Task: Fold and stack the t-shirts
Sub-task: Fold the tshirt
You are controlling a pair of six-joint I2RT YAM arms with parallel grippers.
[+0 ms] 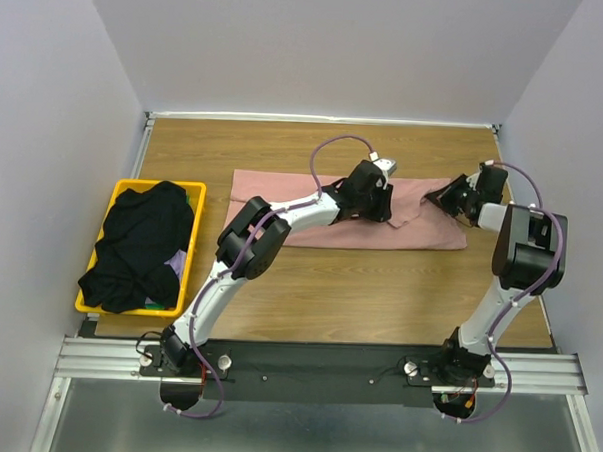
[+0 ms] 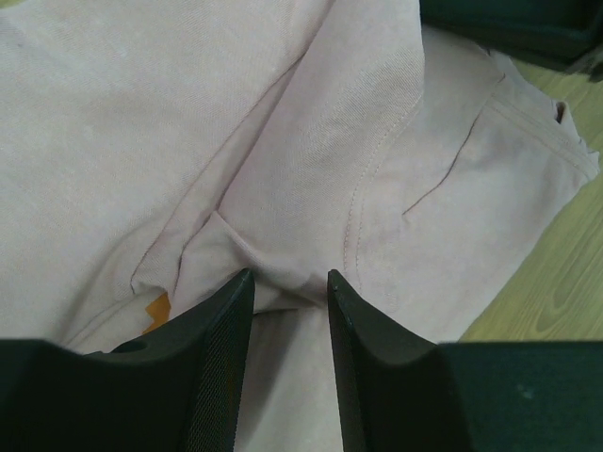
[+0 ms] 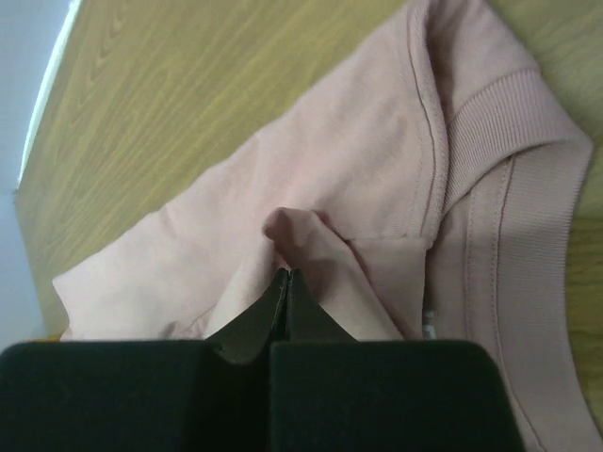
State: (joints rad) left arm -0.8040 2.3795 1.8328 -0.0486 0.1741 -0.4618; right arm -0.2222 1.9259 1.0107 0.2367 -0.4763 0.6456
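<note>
A dusty-pink t-shirt [image 1: 312,214] lies spread across the middle of the wooden table. My left gripper [image 1: 379,207] is down on its right half. In the left wrist view its jaws [image 2: 289,276] stand apart with a raised fold of the pink t-shirt [image 2: 311,151] between the tips. My right gripper [image 1: 441,199] is at the shirt's right end, by the ribbed collar [image 3: 509,122]. In the right wrist view it [image 3: 287,274] is shut on a pinched ridge of the pink t-shirt [image 3: 311,179]. A black t-shirt [image 1: 141,241] is heaped in the basket.
A yellow plastic basket [image 1: 133,186] stands at the table's left side, with bits of other coloured cloth [image 1: 178,264] under the black shirt. Grey walls close in the table on the left, the back and the right. The two wrists are close together over the shirt's right end.
</note>
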